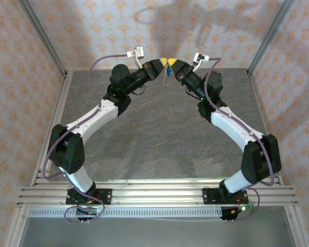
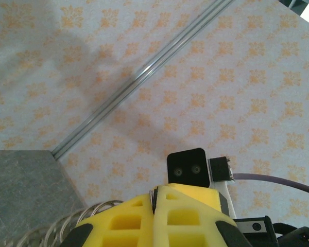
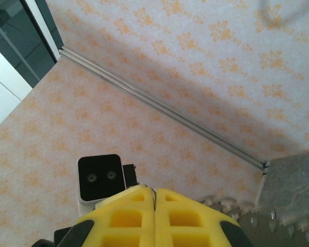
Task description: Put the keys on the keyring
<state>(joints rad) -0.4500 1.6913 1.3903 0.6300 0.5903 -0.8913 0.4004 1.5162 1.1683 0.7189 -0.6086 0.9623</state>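
Both arms are raised over the far part of the table, fingertips meeting. My left gripper [image 1: 165, 61] [image 2: 154, 198] is shut on a thin silvery edge of the keyring [image 2: 153, 195]. The keyring's blurred coiled part [image 2: 62, 226] shows beside the left finger. My right gripper [image 1: 173, 63] [image 3: 154, 192] is shut too, with a thin sliver of metal [image 3: 154, 190] pinched at its tips. A blurred silvery, toothed part [image 3: 232, 206] lies to its right. A small blue key [image 1: 168, 72] hangs just under the two meeting grippers.
The grey table [image 1: 154, 134] lies well below both grippers. Patterned walls with metal frame posts [image 1: 41, 36] close in the back and sides. Each wrist view shows the other arm's black camera [image 2: 186, 168] [image 3: 99, 177] close ahead.
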